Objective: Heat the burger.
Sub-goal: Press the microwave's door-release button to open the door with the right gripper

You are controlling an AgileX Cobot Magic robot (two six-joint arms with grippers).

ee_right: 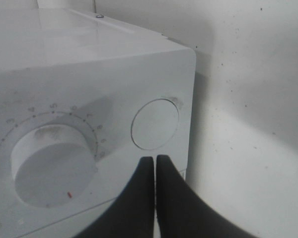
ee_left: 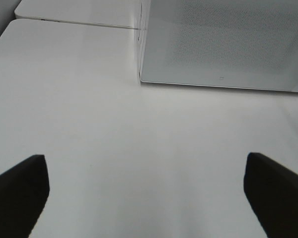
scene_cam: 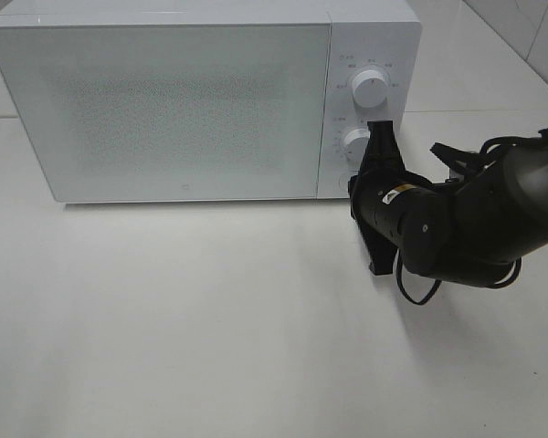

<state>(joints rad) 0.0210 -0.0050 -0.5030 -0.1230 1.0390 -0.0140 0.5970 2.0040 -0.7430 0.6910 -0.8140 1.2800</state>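
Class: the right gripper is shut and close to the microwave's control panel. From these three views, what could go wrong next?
1. The right gripper points just beside the round button, with the lower dial close by. A slightly off push may miss the button or nudge the dial.
2. The microwave door is closed and frosted, and no burger shows in any view, so heating might start with nothing inside.
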